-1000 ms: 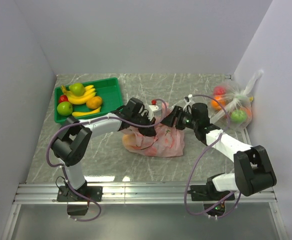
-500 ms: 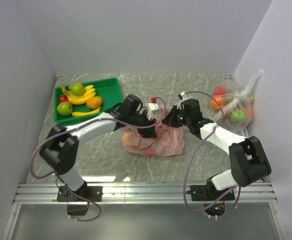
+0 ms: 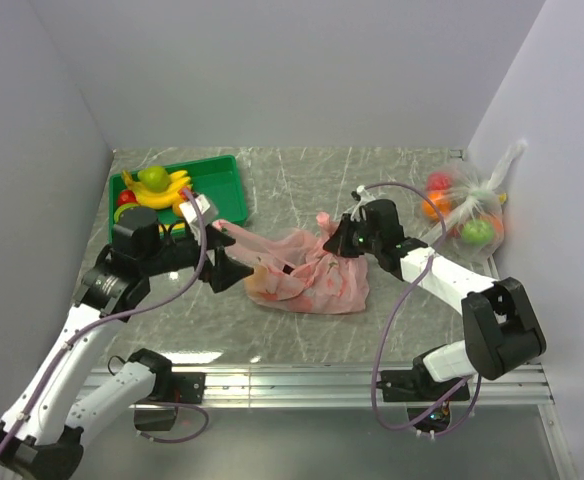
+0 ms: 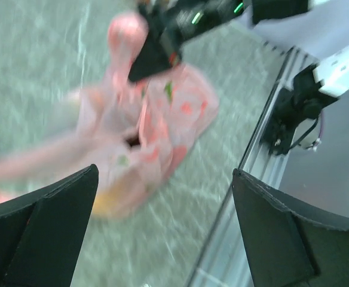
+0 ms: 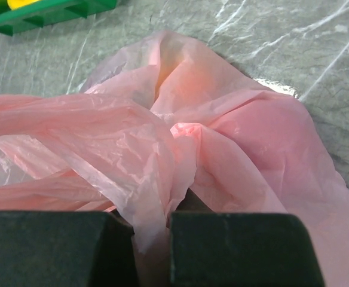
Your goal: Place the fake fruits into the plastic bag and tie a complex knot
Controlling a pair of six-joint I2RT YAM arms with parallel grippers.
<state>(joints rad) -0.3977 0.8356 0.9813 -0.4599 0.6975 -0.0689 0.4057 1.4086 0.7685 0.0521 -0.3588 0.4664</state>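
The pink plastic bag (image 3: 307, 275) lies crumpled mid-table, with one handle (image 3: 257, 243) stretched out to the left. My right gripper (image 3: 340, 240) is shut on a bunched fold of the bag (image 5: 240, 137) at its right top. The handles fold over each other just in front of the right gripper (image 5: 150, 239); whether they form a knot I cannot tell. My left gripper (image 3: 227, 268) stands open to the left of the bag (image 4: 156, 125), nothing between its fingers (image 4: 49, 233). More fake fruits (image 3: 157, 188) lie in the green tray (image 3: 222, 180).
A clear bag of fruits (image 3: 467, 212) leans in the back right corner by the wall. The green tray's edge (image 5: 43, 15) shows behind the pink bag. The table's metal rail (image 4: 252, 155) runs along the near edge.
My left gripper has opened, let go of the bag and drawn back left toward the tray. My right gripper has shut on the bag's top.
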